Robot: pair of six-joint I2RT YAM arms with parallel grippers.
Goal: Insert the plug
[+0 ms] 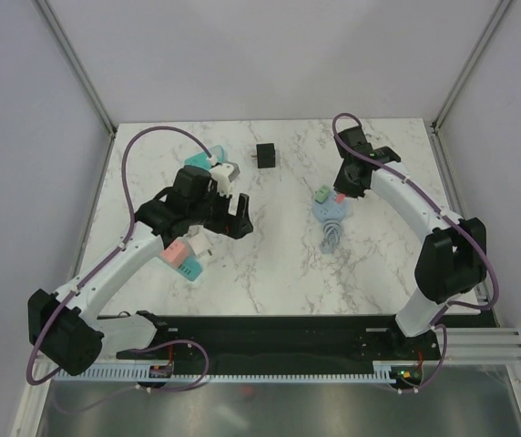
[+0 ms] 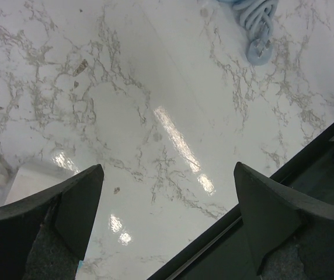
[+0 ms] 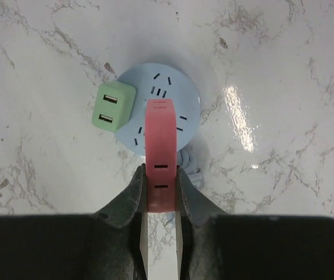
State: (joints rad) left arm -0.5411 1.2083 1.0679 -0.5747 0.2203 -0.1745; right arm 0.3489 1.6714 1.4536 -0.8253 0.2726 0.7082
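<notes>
A round pale-blue socket hub (image 3: 178, 99) lies on the marble, with a green USB adapter (image 3: 114, 105) sitting on its left side. My right gripper (image 3: 160, 170) is shut on a pink plug (image 3: 160, 140), holding it directly above the hub's middle; whether its prongs touch the hub is hidden. In the top view the right gripper (image 1: 341, 189) hovers over the hub (image 1: 332, 214) at the table's right centre. My left gripper (image 2: 167, 175) is open and empty above bare marble, left of centre in the top view (image 1: 236, 217).
A black cube adapter (image 1: 265, 156) sits at the back centre. Teal-and-white plugs (image 1: 208, 164) lie behind the left arm, and a pink-and-teal one (image 1: 184, 259) beside it. A white adapter (image 2: 35, 178) lies by the left finger. The hub's blue cord (image 2: 257, 23) is coiled near it.
</notes>
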